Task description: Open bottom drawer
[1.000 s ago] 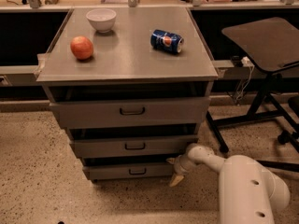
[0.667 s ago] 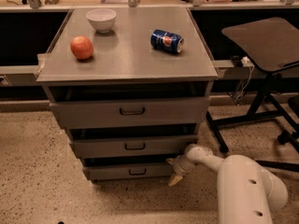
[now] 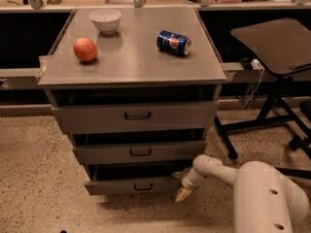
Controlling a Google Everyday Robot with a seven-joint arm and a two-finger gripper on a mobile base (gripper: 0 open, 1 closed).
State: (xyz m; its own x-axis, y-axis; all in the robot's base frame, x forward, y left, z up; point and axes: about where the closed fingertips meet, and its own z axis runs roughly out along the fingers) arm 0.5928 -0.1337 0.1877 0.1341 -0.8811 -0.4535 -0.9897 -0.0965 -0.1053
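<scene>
Cabinet (image 3: 131, 67) fills centre frame, three grey drawers stacked, and the white arm (image 3: 262, 193) reaches in from lower right. Bottom drawer (image 3: 131, 184) sits low centre, and the gripper (image 3: 180, 184) is right at its right-hand end, fingertips spread apart.

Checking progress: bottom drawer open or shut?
Open: bottom drawer shows a dark gap above, as do the others. Gripper at its right end.
</scene>
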